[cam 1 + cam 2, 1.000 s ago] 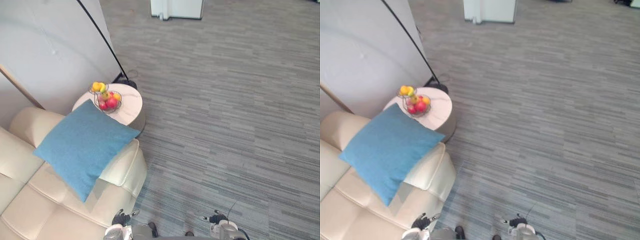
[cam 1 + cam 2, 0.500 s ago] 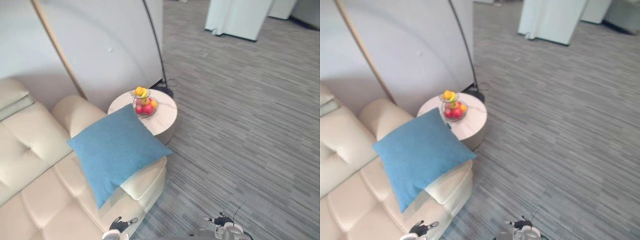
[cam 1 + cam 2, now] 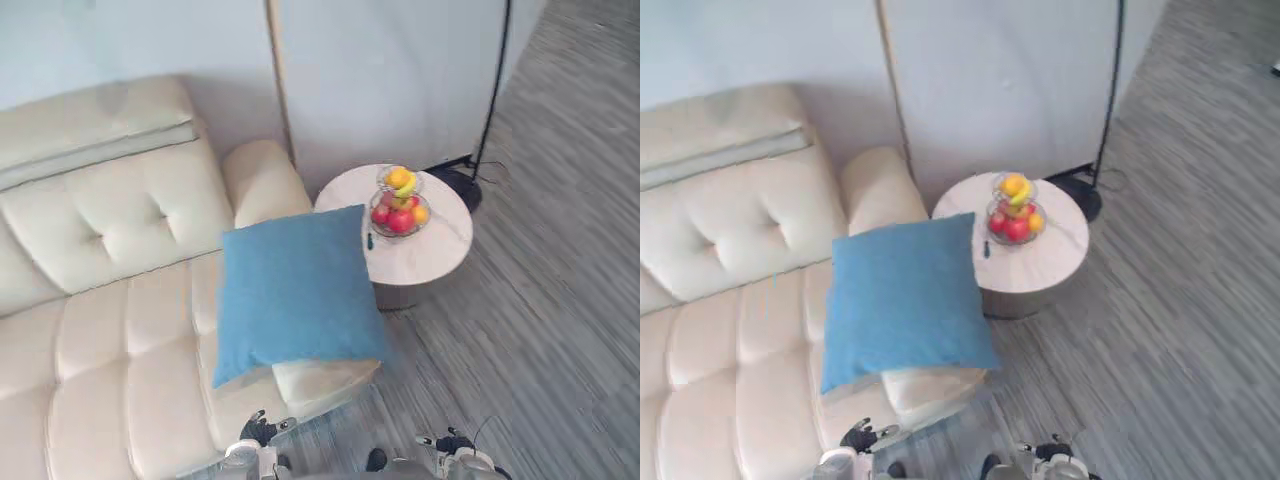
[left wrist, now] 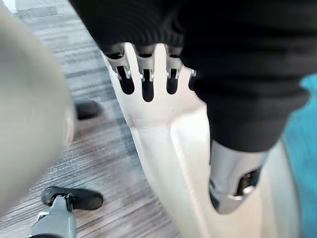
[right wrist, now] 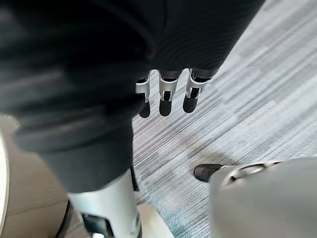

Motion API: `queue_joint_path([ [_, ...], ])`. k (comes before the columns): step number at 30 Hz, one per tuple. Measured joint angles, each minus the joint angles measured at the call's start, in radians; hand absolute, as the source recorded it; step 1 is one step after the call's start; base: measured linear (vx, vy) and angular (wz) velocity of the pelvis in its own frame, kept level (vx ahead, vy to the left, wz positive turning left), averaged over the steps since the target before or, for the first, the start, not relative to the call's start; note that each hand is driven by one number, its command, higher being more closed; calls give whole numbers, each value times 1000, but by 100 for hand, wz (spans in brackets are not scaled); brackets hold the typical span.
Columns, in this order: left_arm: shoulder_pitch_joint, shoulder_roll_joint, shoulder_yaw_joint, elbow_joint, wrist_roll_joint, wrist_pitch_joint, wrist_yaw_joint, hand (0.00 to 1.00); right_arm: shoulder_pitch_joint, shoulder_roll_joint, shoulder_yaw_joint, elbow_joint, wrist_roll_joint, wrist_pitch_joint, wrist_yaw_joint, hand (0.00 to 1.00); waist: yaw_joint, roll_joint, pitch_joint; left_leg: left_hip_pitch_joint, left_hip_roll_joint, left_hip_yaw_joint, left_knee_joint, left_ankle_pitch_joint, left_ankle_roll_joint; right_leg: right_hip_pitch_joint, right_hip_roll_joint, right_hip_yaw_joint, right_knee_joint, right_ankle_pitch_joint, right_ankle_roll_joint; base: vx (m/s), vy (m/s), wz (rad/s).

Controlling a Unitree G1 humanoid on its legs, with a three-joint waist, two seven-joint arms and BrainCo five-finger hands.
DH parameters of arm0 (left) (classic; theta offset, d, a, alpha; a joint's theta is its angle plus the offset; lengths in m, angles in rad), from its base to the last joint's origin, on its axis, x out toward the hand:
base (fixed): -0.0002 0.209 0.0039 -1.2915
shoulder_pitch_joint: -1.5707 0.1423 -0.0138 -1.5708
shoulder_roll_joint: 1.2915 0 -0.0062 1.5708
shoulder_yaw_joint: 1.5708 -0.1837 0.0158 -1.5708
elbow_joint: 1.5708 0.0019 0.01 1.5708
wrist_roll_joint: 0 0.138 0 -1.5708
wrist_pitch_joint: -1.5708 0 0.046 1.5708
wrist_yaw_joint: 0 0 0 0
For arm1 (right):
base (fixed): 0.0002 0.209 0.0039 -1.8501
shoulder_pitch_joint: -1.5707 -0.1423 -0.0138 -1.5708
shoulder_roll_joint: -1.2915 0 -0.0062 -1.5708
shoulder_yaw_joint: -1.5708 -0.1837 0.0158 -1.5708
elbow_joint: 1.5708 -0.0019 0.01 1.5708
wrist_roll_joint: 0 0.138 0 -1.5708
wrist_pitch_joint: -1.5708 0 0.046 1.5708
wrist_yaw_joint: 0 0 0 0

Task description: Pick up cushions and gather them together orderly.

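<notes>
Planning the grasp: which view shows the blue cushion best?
Left eye view: the whole blue cushion lies on the sofa. Right eye view shows the same; the left wrist view catches a blue edge.

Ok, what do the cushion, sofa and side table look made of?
Cushion: blue fabric, likely woven, matte, going by its dull, even surface. Sofa: cream leather or faux leather, smooth with soft sheen and tufted seams. Table: pale top, possibly marble or a stone-look laminate; too far to tell.
</notes>
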Motion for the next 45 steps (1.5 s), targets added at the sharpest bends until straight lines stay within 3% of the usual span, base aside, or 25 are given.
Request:
queue_joint_path([
  [6,23,53,-7,45,0,4,11,0,10,17,0,20,-1,-1,-5,0,-2,5,-20,12,-47,-12,-15,5,9,32,-32,17,-57,23,35,18,88,3],
  [17,41,51,136,50,-24,5,28,0,22,-18,-6,-7,19,-12,-38,0,-11,-8,-45,31,-55,-32,-105,52,39,30,-20,10,-89,53,37,-62,2,3],
  [23,83,102,236,-107,-48,21,31,0,27,-79,-6,-304,19,-7,-36,0,-17,-17,-46,24,-77,-25,-135,76,55,8,-34,38,-101,75,46,-95,31,-5],
  [29,79,135,304,-280,-75,21,45,0,-32,-123,-13,-448,19,-12,-34,0,-12,-17,-49,-3,-86,-26,-139,80,61,-6,-38,43,-130,93,54,-23,9,0],
  [39,-18,132,265,-391,-103,22,69,0,-164,-113,46,-461,40,-20,-45,0,2,-21,-46,-44,-85,-53,-133,80,61,-10,-30,22,-180,116,39,72,-9,7],
  [45,-160,108,143,-395,-103,21,89,0,-286,-65,127,-461,62,-28,-69,0,6,-37,61,-109,-83,-56,-132,97,71,-64,-26,21,-199,165,30,-44,1,2],
])
